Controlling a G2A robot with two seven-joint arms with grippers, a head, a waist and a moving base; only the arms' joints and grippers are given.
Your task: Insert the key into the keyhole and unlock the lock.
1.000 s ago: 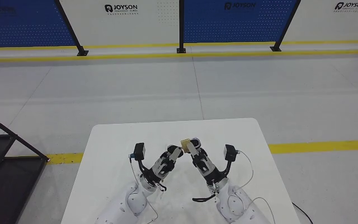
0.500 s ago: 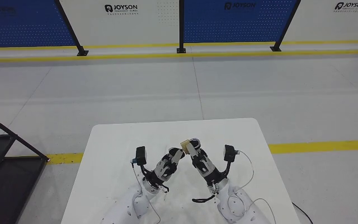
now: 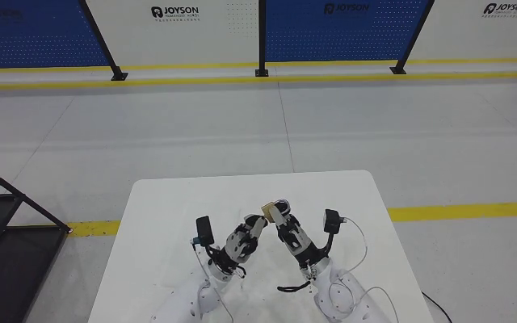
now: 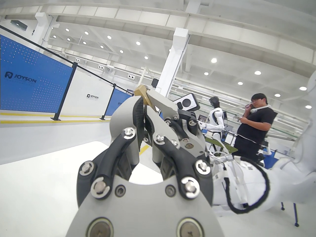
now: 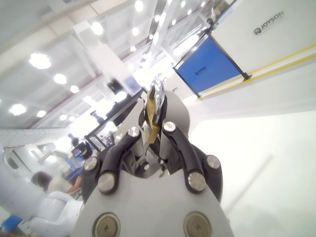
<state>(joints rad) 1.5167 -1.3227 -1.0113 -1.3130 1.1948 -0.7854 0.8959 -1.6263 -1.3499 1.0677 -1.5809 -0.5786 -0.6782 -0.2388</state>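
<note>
Top view: over the far middle of the white table (image 3: 153, 234), my right gripper (image 3: 279, 213) is clamped on the brass padlock (image 3: 267, 210). My left gripper (image 3: 257, 224), jaws pressed together, sits just beside it. Whether it holds a key is hidden. Beyond the table are grey floor (image 3: 323, 129), a yellow line (image 3: 202, 81) and blue barrier panels (image 3: 339, 28).

White table (image 3: 161, 218), rounded corners, standing on grey floor (image 3: 242, 129)

White table (image 3: 161, 210); grey floor (image 3: 242, 129) with yellow lines (image 3: 452, 212); blue and white barrier panels (image 3: 339, 32) beyond (black posts); black rack (image 3: 16, 218) off table's left.
</note>
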